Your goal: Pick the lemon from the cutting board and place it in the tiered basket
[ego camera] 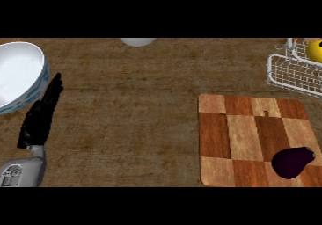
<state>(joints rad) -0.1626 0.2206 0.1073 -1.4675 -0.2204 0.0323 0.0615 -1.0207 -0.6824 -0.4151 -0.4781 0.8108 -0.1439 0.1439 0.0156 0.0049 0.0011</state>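
Lemon [317, 50] in white wire tiered basket [287, 74] at 2 o'clock | cutting board [254, 140] at 4 o'clock carries eggplant [292, 161] | left robot hand [42, 116] at 9 o'clock, fingers straight, beside bowl [14, 77] | right robot hand just showing at the lemon

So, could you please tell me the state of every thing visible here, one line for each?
lemon: in the tiered basket, off the board
tiered basket: upright at the counter's far right, holding the lemon
cutting board: lying flat, carrying only the eggplant
eggplant: lying on the board's near right corner
bowl: upright, left edge
left robot hand: open, fingers straight, beside the bowl
right robot hand: just showing at the right edge, at the lemon
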